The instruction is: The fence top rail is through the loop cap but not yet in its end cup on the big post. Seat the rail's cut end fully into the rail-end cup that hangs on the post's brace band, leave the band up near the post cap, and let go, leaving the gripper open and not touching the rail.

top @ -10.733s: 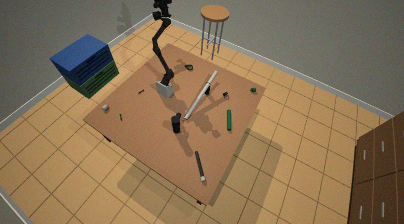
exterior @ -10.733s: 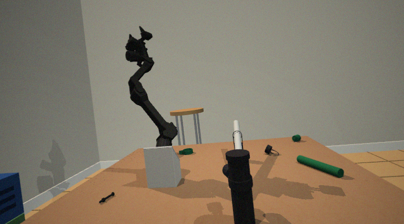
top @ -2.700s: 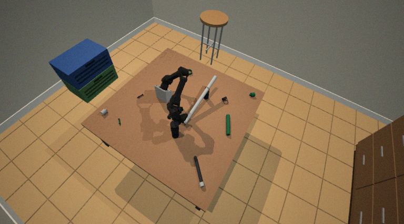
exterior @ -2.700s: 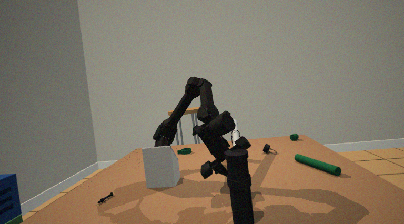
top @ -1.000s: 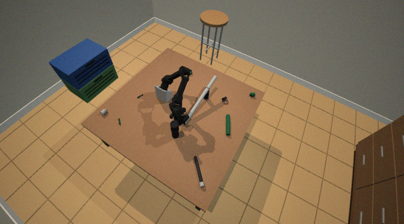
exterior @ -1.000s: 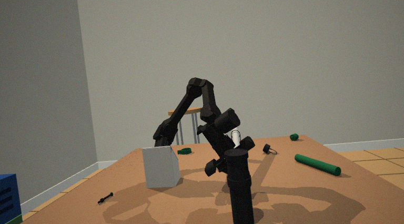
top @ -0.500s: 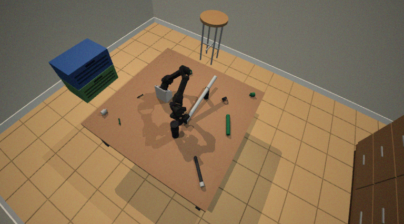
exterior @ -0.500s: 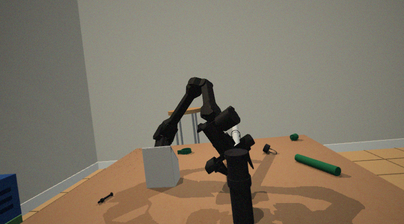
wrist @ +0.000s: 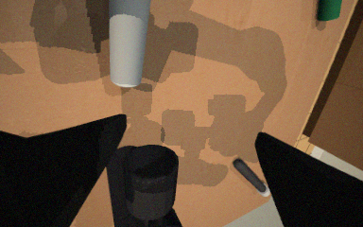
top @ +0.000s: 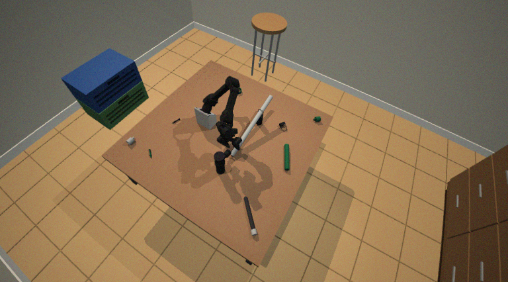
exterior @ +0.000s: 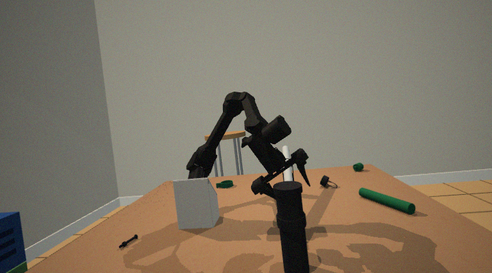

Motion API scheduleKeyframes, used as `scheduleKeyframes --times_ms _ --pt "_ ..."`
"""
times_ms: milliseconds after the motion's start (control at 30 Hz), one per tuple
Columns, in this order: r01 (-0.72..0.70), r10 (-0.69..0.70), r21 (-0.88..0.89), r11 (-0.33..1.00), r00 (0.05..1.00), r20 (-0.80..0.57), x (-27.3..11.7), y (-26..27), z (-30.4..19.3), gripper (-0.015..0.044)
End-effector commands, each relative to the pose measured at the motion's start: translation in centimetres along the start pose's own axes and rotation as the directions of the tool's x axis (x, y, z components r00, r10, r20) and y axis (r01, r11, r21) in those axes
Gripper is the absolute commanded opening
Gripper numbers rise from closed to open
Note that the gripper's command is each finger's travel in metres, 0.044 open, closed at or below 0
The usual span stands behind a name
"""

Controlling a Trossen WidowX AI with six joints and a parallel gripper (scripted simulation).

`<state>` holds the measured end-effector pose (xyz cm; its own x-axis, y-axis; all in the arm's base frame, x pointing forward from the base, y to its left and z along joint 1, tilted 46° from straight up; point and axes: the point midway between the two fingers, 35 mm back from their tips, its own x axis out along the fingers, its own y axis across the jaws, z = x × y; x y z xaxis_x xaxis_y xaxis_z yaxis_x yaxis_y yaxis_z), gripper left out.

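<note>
The white rail (top: 251, 126) (exterior: 286, 152) (wrist: 127, 52) slants through the loop cap (top: 260, 118). Its cut end is bare in the wrist view, outside the cup. The black rail-end cup (top: 227, 153) is beside the big post (top: 220, 164) (exterior: 294, 244), on the rail side. In the wrist view it seems to be the hollow dark cylinder (wrist: 153, 200), with a visible gap to the rail end. The brace band (exterior: 291, 222) appears as a thicker ring below the post cap (exterior: 287, 186). My gripper (top: 233, 147) (exterior: 291, 190) (wrist: 191, 130) is wide open near the post top and holds nothing.
The table (top: 176, 188) also bears a green tube (top: 286, 157) (exterior: 386, 200), a dark rod with a white end (top: 249, 213) (wrist: 250, 175), a spare black loop cap (top: 282, 125) (exterior: 324, 181) and a grey block (top: 205, 118) (exterior: 194, 202) by the arm's base.
</note>
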<state>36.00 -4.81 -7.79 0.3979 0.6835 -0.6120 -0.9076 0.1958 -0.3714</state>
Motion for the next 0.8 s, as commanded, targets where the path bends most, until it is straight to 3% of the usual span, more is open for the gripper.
scheduleKeyframes --times_ms 0,133,300,533,767 --pt "-0.001 0.002 0.128 0.992 1.000 -0.001 -0.7 -0.5 0.8 0.0440" --pt "-0.002 0.005 0.490 0.872 1.000 -0.004 -2.8 -1.7 3.5 0.0440" --pt "0.001 0.009 0.837 0.547 1.000 -0.007 -5.5 -2.6 7.1 0.0440" --pt "0.011 0.014 1.000 -0.027 1.000 -0.011 -8.7 -2.7 11.8 0.0440" --pt "0.012 0.014 0.999 -0.042 1.000 -0.011 -8.8 -2.7 11.9 0.0440"
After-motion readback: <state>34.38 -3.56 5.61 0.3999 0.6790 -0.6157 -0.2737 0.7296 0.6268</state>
